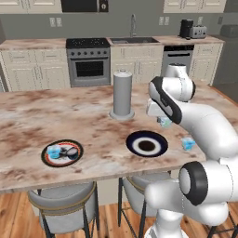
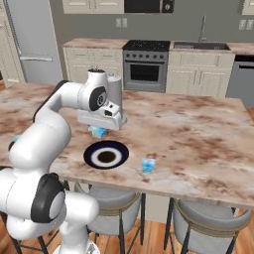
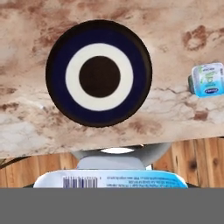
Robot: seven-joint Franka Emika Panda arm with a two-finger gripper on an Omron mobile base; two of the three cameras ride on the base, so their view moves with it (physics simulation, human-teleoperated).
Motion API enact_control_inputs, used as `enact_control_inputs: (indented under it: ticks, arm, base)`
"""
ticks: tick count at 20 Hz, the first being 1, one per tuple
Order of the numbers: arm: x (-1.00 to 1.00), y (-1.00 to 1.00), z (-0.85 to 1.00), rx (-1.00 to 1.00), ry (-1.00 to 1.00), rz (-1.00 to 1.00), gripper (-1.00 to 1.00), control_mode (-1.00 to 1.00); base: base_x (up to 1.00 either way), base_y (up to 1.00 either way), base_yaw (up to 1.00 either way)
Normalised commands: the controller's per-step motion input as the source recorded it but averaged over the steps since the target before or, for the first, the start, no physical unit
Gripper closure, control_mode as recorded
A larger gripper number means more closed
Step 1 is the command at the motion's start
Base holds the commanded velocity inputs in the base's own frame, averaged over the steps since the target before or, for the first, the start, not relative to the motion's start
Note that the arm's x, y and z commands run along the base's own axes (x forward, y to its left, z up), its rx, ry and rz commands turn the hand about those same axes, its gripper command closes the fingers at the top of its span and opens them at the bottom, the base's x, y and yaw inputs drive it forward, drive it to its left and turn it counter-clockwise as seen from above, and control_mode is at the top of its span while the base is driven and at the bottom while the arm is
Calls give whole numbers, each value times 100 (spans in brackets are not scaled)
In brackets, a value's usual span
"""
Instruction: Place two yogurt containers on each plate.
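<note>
My gripper [image 1: 163,122] is shut on a pale blue yogurt container [image 1: 165,123], held in the air just behind the blue-black rimmed plate [image 1: 132,140]. From the hand view that plate [image 3: 56,87] lies bare below, with the held container [image 3: 111,179] at the bottom edge. A second pale blue yogurt container [image 1: 188,143] stands on the counter to the right of this plate, near the front edge. At the left, the red-orange rimmed plate [image 1: 46,161] carries one pale blue container [image 1: 55,150] and one dark container [image 1: 71,153].
A tall grey cylinder [image 1: 122,94] stands on the marble counter behind the blue-black plate. Stools [image 1: 62,209] sit under the counter's front edge. The stove and cabinets line the far wall.
</note>
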Motion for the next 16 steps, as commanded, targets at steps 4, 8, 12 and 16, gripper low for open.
enact_control_inputs:
  ticks: [4, 8, 12, 16]
  arm:
    - [41, 0, -14, 0, 0, 0, 100, -100]
    - [53, 0, -32, 0, 0, 1, 100, -100]
    - [48, 0, -40, 0, 1, 1, 100, -100]
    - [43, 0, -51, 0, 0, 1, 100, -100]
  base:
    - [0, 0, 0]
    - [0, 0, 0]
    - [0, 0, 0]
    - [0, 0, 0]
